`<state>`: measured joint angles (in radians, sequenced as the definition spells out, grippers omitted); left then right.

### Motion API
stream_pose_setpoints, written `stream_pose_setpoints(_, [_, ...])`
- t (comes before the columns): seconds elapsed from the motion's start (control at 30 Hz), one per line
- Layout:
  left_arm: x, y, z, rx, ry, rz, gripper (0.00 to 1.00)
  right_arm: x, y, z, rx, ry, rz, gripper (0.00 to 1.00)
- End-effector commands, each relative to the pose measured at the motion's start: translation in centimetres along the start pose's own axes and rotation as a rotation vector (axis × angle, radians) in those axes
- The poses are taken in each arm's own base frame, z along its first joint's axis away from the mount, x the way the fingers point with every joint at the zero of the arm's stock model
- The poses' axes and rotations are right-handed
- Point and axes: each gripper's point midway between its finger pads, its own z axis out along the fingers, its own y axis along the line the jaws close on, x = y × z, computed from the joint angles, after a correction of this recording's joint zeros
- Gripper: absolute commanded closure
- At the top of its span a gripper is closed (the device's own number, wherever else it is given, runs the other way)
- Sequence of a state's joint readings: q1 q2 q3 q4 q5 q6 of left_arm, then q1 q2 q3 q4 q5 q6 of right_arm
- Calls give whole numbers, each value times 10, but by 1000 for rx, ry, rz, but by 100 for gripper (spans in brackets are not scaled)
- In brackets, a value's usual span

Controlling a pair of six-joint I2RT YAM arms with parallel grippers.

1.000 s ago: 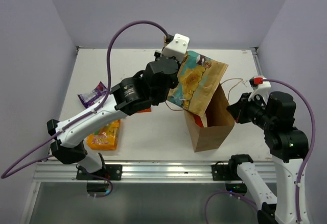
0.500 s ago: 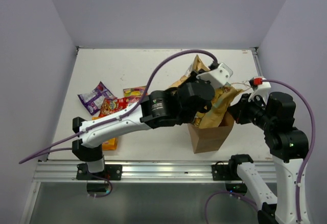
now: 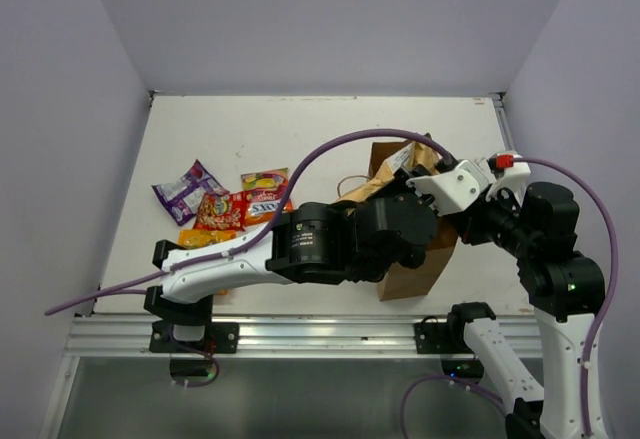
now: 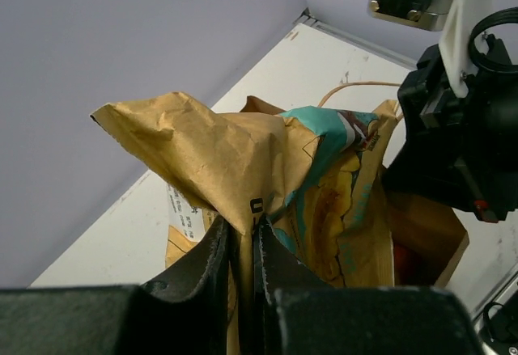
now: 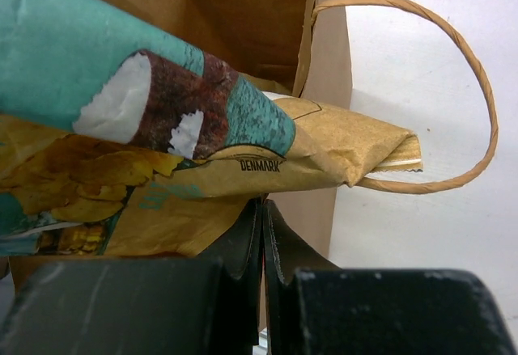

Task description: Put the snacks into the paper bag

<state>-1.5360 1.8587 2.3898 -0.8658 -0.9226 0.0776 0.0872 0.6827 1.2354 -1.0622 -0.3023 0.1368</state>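
Left hand [image 4: 243, 230] pinching, right hand [image 5: 263, 213] closed

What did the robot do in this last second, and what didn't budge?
The left arm swung right, carrying the big tan-and-blue packet from above the paper bag into its mouth; part still sticks out. The left claw still pinches it. The right claw stayed shut at the bag's edge, and the bag and purple packet kept their places.

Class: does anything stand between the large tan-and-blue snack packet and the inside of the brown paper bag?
Nothing separate visibly does. The large tan-and-blue crinkly snack packet, pinched in the left pincer, lies crumpled across the mouth of the tall brown paper bag; open bag interior shows beyond it.
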Motion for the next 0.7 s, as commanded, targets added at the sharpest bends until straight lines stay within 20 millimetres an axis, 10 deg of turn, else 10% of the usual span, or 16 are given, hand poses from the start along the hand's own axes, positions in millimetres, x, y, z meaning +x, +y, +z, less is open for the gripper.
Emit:
stream_pose_setpoints(0.0, [19,-28,-6,90,67,40,94,-6,3,-1,-13,-24,-25,100])
stream_pose_setpoints(0.37, [73,-81,15,155,182,71,82,-7,2,-4,-7,-26,-26,100])
stream_pose_setpoints(0.67, [112,-75,37,121,308,30,85,-7,3,-4,-11,-31,-30,100])
